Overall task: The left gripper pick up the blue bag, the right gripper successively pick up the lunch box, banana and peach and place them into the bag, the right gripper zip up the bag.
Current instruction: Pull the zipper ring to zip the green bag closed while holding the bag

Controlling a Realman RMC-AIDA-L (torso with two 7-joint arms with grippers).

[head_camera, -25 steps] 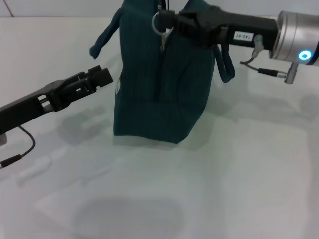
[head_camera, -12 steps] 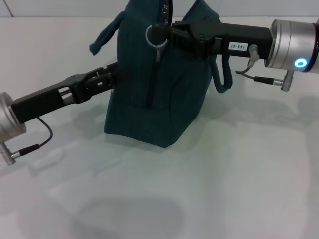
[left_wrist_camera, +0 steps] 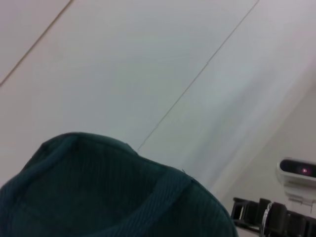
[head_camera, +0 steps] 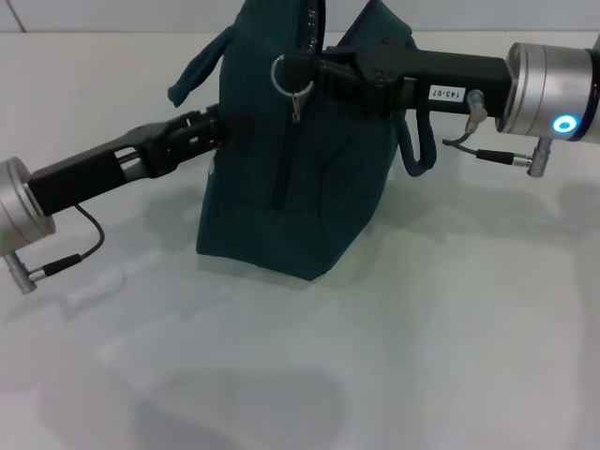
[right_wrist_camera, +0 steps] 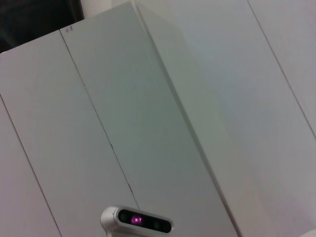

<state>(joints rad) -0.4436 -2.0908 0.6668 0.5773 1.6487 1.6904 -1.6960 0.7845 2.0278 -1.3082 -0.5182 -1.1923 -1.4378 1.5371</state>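
The blue bag (head_camera: 291, 178) stands between two level tools, right tool (head_camera: 302, 71) at its ring.

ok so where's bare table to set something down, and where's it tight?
Free: the white table in front of the dark teal fabric bag, and to its right under the right gripper. Crowded: at the bag, the left gripper against its left side, the right one at the ring zip pull.

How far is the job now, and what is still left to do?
Near the end, it seems. The bag stands on the table; no lunch box, banana or peach lies outside it, so they are probably packed. The right gripper is at the ring zip pull, holding it. The left gripper is against the bag's side. Left: finish the zip, let go.
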